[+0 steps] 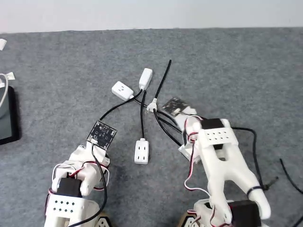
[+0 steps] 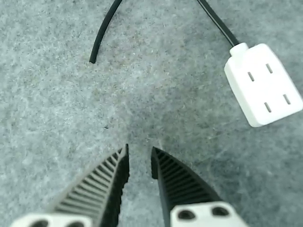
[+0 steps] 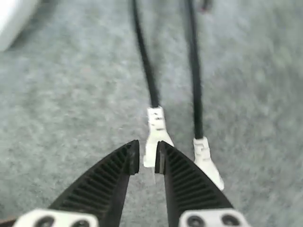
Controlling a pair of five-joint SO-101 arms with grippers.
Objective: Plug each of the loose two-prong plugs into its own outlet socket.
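Three white outlet sockets lie on the grey carpet: one near the front (image 1: 142, 151) and two farther back (image 1: 122, 90) (image 1: 145, 78), all on black cords. In the right wrist view my right gripper (image 3: 147, 152) is slightly open around a small white two-prong plug (image 3: 154, 135) at the end of a black cord. A second white plug (image 3: 207, 163) lies just beside it. My left gripper (image 2: 140, 151) hovers over bare carpet with a narrow gap and nothing between its fingers. A socket (image 2: 262, 90) lies ahead of it to one side.
A loose black cable end (image 2: 92, 59) lies on the carpet ahead of the left gripper. A dark flat device (image 1: 7, 116) sits at the table's left edge. Thin black wires (image 1: 284, 168) trail at the right. The back of the carpet has free room.
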